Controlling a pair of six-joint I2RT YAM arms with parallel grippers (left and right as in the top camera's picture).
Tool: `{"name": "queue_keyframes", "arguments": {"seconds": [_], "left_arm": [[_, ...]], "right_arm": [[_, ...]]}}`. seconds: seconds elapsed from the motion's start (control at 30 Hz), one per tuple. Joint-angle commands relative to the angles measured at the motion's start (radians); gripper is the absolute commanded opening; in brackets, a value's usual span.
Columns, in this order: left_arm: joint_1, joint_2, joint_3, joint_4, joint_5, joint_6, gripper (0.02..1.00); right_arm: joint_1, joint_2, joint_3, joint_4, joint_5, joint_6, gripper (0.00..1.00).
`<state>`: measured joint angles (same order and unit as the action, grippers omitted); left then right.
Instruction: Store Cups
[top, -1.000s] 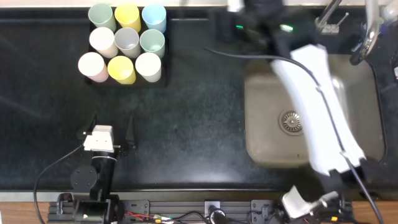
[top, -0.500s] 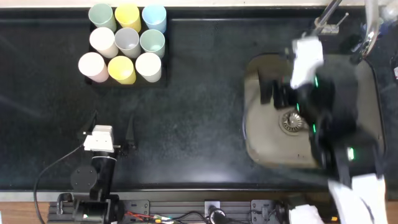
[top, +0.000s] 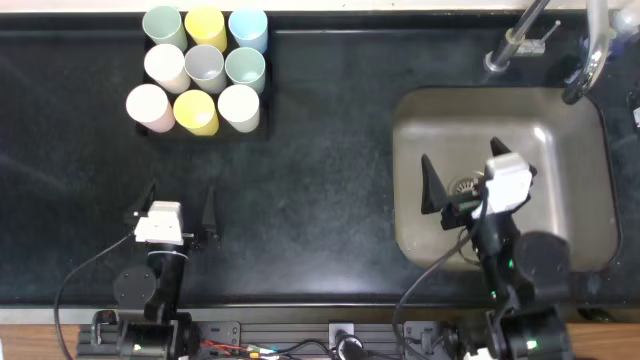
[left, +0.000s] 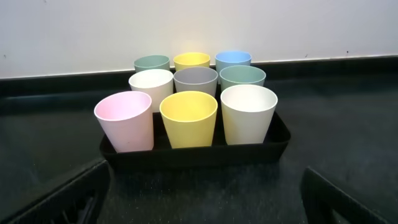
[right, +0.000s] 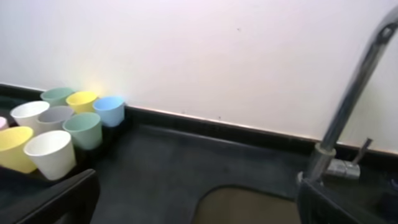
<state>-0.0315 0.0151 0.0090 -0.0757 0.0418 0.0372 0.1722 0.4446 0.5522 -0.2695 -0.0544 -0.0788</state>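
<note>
Nine cups (top: 203, 68) packed in tray (left: 193, 155) at worktop (top: 320, 150) far-left corner, so likely all stored. Left gripper (top: 180, 203) by front edge and right gripper (top: 462, 168) over sink (top: 560, 110), both spread wide, empty.

We see a dark, speckled worktop (top: 320, 180) with a metal sink (top: 560, 150) set in it. A shiny tap (top: 515, 35) stands by the plain white wall (right: 217, 50).

The black worktop (top: 300, 200), with a sink (top: 560, 130) sunk in, carries a tray (left: 193, 157) of cups (left: 188, 118).
</note>
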Motion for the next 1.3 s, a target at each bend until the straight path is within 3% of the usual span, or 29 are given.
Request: {"name": "queue_keyframes", "arguments": {"seconds": [0.03, 0.23, 0.53, 0.77, 1.3], "left_arm": [[0.006, -0.008, -0.001, -0.004, 0.013, 0.015, 1.0], [0.006, -0.008, -0.001, -0.004, 0.013, 0.015, 1.0], [0.006, -0.008, -0.001, -0.004, 0.013, 0.015, 1.0], [0.006, -0.008, -0.001, -0.004, 0.013, 0.015, 1.0], [0.006, -0.008, -0.001, -0.004, 0.013, 0.015, 1.0]], "right_arm": [[-0.018, -0.094, -0.133, 0.098, 0.0, -0.003, 0.998], [-0.027, -0.198, -0.274, 0.236, 0.039, 0.029, 0.996], [-0.061, -0.435, -0.433, 0.244, 0.052, 0.083, 0.998], [-0.053, -0.442, -0.548, 0.225, 0.049, 0.082, 0.996], [-0.052, -0.441, -0.547, 0.192, 0.048, 0.082, 0.998]]}}
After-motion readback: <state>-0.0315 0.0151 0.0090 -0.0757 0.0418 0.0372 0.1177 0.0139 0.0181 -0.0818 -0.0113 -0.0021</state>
